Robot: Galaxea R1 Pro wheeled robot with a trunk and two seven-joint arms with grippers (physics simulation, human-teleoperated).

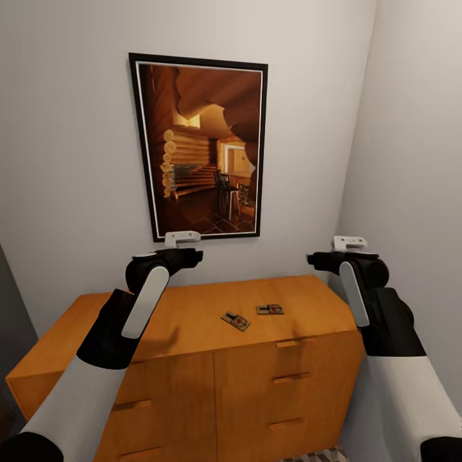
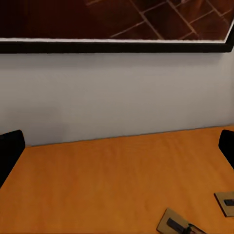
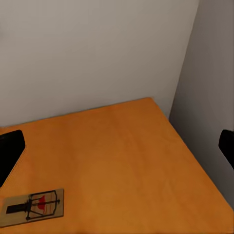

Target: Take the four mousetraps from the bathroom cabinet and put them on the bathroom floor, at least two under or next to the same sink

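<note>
Mousetraps: two [image 1: 235, 320] [image 1: 270, 309] flat on your cabinet [image 1: 192, 308] top, lying between and below both pincers.
Left gripper [image 1: 192, 255]: fingers apart, empty.
Right gripper [image 1: 316, 259]: fingers apart, empty.

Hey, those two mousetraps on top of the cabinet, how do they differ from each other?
The left trap lies turned at an angle to the cabinet's front edge; the right trap lies nearly square to it. The left trap sits nearer the front edge, the right trap further back towards the wall. Both lie flat on the top, apart from each other, and look alike: a small wooden base with dark metal parts and a red spot.
</note>
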